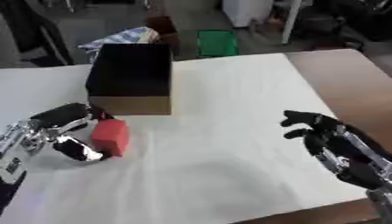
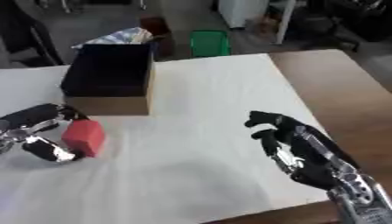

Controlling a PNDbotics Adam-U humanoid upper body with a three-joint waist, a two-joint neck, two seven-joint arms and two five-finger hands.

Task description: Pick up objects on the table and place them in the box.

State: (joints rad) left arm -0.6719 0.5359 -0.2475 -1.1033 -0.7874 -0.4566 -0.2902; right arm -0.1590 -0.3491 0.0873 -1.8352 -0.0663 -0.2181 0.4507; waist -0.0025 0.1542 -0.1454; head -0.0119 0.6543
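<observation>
Left hand (image 1: 65, 131) clamped round red block (image 1: 110, 137); box (image 1: 131, 78) at 12 o'clock, rim may snag it. Right hand (image 2: 295, 144) idle, fingers relaxed.

This looks like a lab or workshop. A white cloth (image 1: 229, 131) covers a brown table (image 1: 344, 83). On the grey floor beyond its far edge stand a green bin (image 1: 217, 42), a white cabinet (image 1: 246, 11) and dark clutter, with bundled checked fabric (image 1: 122, 37) left of centre.
</observation>
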